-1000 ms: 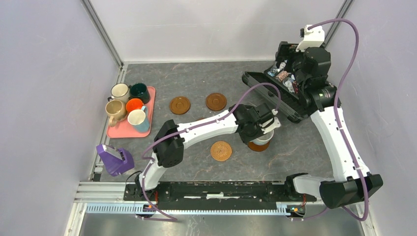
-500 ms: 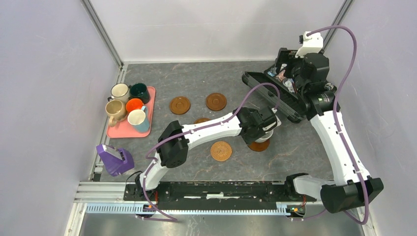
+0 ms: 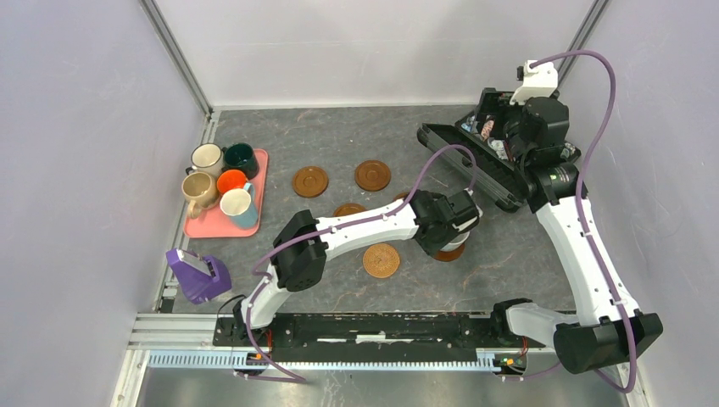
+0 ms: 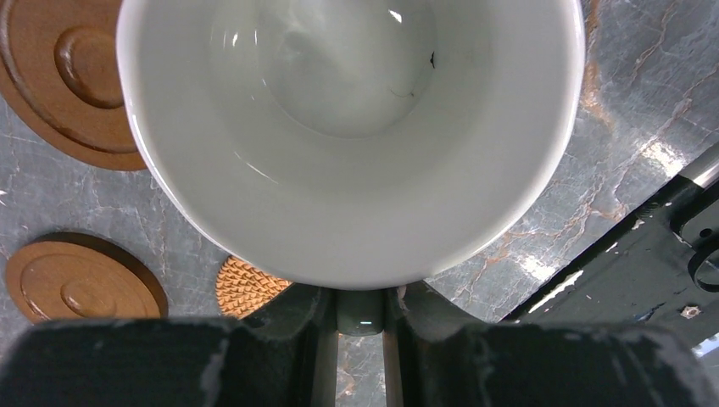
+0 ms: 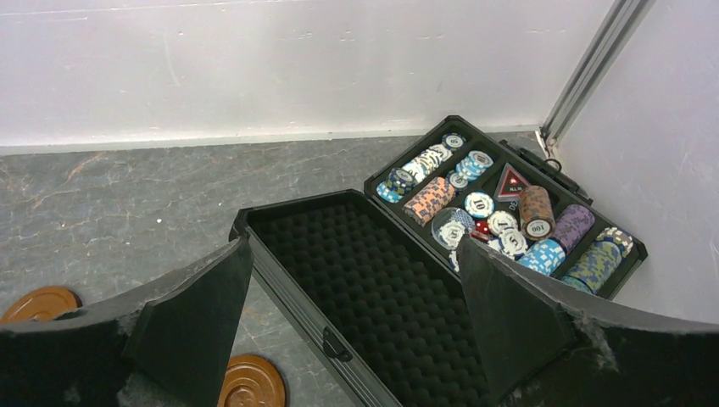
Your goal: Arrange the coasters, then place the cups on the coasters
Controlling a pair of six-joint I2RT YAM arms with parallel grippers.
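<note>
A white cup (image 4: 356, 127) fills the left wrist view, and my left gripper (image 4: 360, 298) is shut on its handle. In the top view the left gripper (image 3: 448, 229) holds that cup over a brown coaster (image 3: 454, 253) right of centre. More coasters (image 3: 310, 181) (image 3: 372, 175) (image 3: 348, 209) lie on the table, with the woven one (image 3: 381, 259) nearest me. The other cups stand on the pink tray (image 3: 259, 174): cream (image 3: 206, 157), dark green (image 3: 242, 157), beige (image 3: 198, 188), orange (image 3: 231, 181), light blue (image 3: 239, 206). My right gripper (image 5: 356, 314) hangs open and empty above the case.
An open black case (image 3: 475, 165) with foam lining and poker chips (image 5: 500, 216) sits at the back right. A purple object (image 3: 197, 273) stands at the near left. White walls close in the table on three sides.
The left arm has lowered slightly with the cup, its wrist now covering most of the cup over the coaster. The right arm has edged downward.
</note>
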